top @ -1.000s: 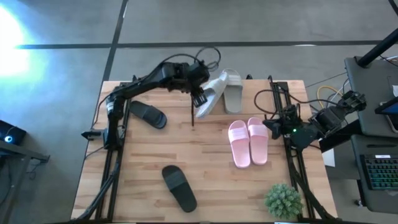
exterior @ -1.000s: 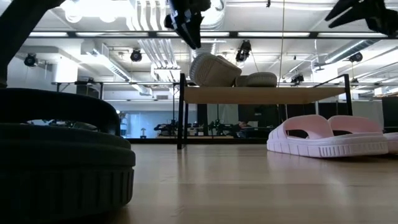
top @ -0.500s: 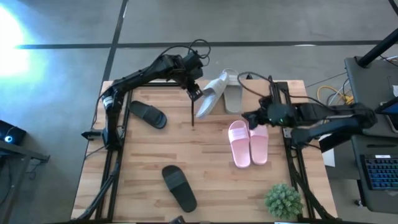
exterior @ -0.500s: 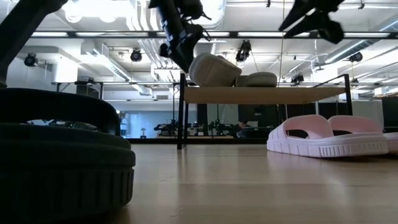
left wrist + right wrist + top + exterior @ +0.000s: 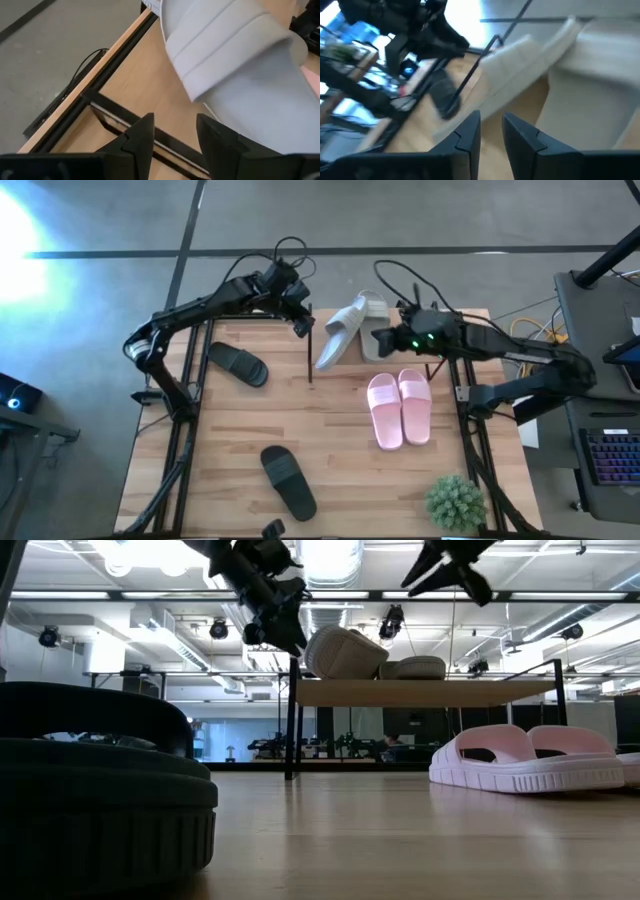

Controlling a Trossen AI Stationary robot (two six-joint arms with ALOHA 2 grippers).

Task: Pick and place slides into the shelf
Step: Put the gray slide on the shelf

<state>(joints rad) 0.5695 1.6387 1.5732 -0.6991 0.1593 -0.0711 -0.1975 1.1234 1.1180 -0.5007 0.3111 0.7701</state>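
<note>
Lying tilted on the shelf (image 5: 440, 315), grey slide (image 5: 338, 332) beside left hand (image 5: 300, 323).

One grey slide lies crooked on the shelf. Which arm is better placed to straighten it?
Probably the right. The right gripper hangs nearly closed directly above the shelf, beside the tilted grey slide. The left gripper, partly open, sits off the shelf's left end.

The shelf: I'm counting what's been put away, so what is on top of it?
On the shelf lie two pale grey slides; one sits tilted, overhanging the edge. The pink pair and both black slides remain on the table.
</note>
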